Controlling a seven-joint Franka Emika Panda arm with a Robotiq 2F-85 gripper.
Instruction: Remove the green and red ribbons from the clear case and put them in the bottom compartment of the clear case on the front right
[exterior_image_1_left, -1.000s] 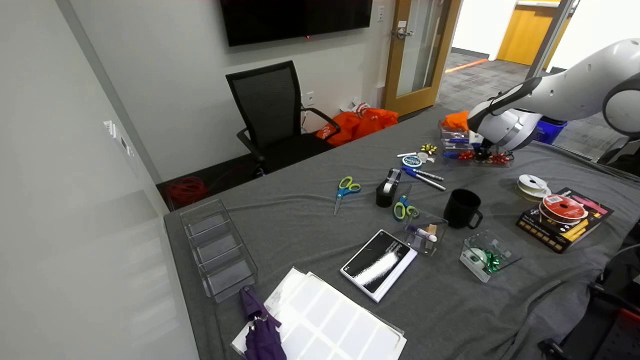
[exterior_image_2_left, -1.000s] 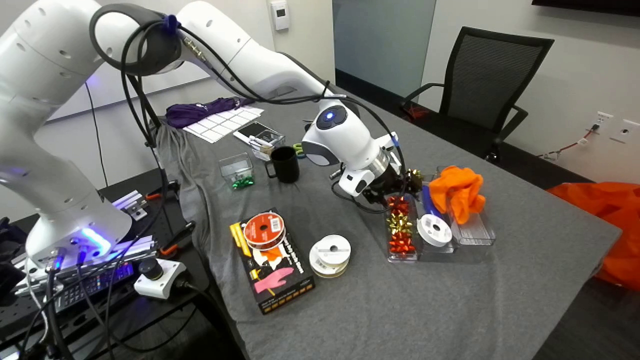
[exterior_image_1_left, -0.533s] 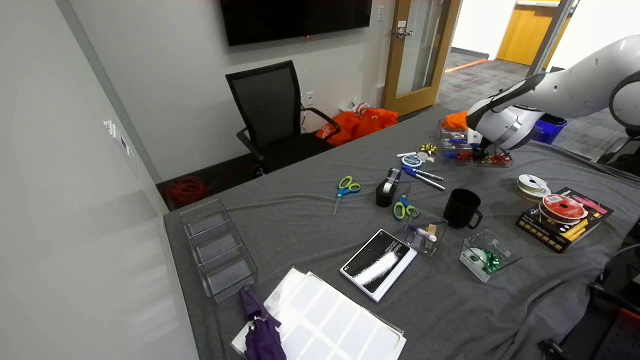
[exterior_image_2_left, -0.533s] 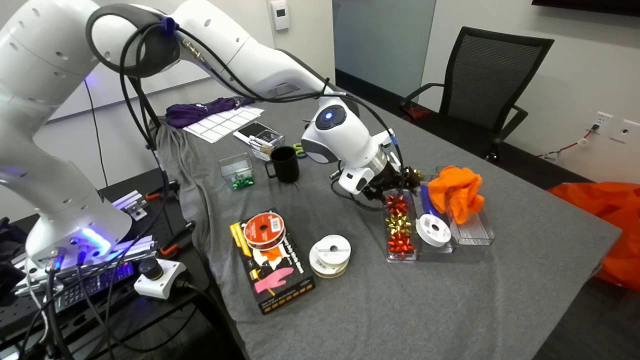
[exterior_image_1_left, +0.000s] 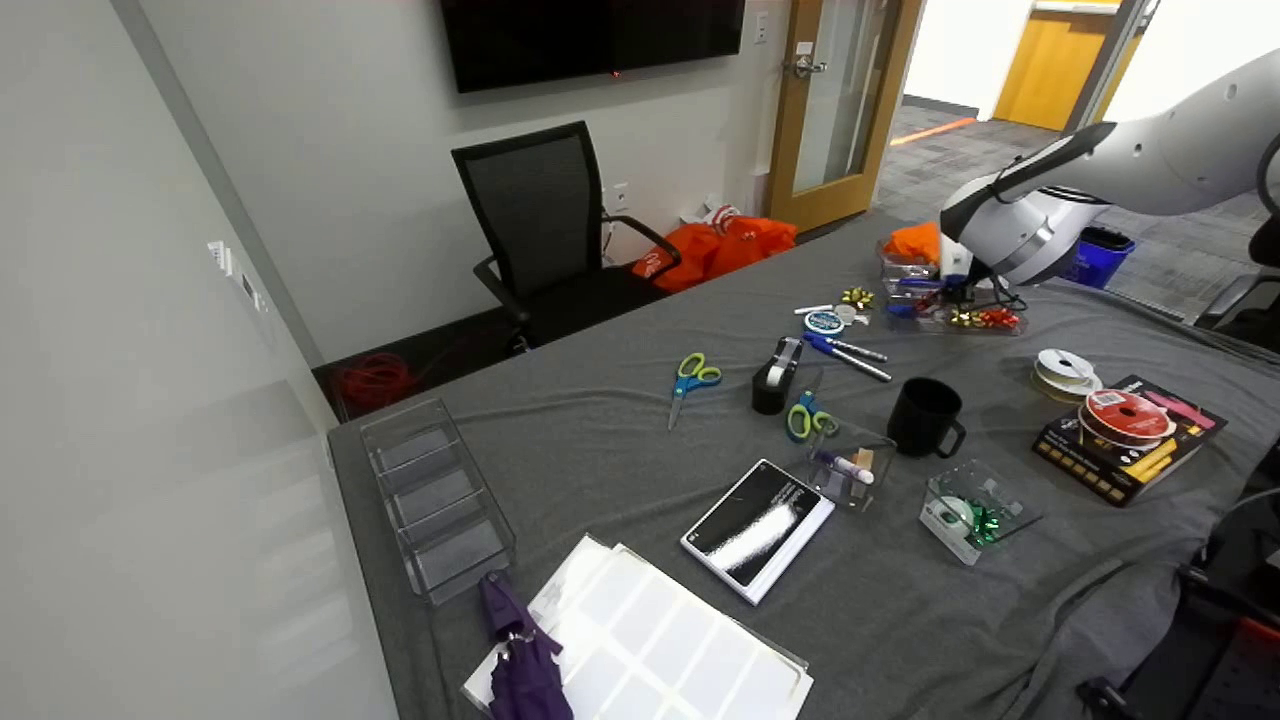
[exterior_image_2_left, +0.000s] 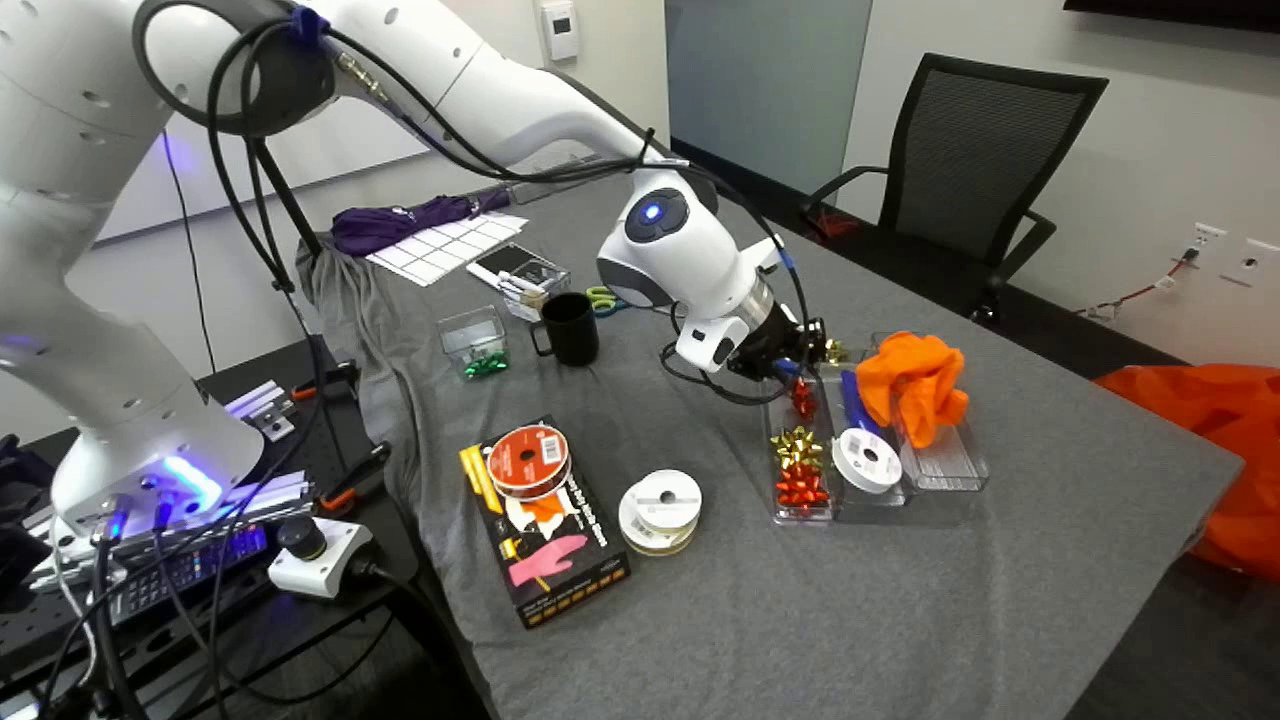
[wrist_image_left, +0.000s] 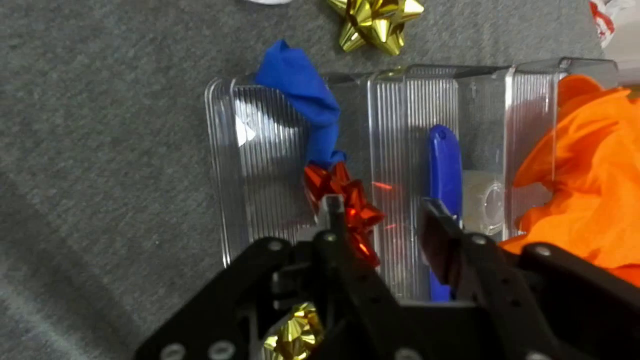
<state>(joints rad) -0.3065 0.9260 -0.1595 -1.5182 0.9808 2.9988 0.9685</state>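
In an exterior view, a grey tablecloth is wrinkled near its right edge; a black screen is mounted on the white wall, and a mesh-backed chair, orange bags and a glass-paned wooden door are seen beyond. A green bow is contained in a small clear box, near a black mug. In an exterior view, the cloth is bunched along the edge nearest the robot base; a red ribbon spool is laid on a glove box, and a red bow and a gold bow are held in the compartment of the clear case nearest that box. In the wrist view, the gripper is positioned above the case, its jaws spread apart; one finger is seen in front of another red bow in that compartment, and whether it is touched cannot be told. A blue strip is draped over the case rim beside it.
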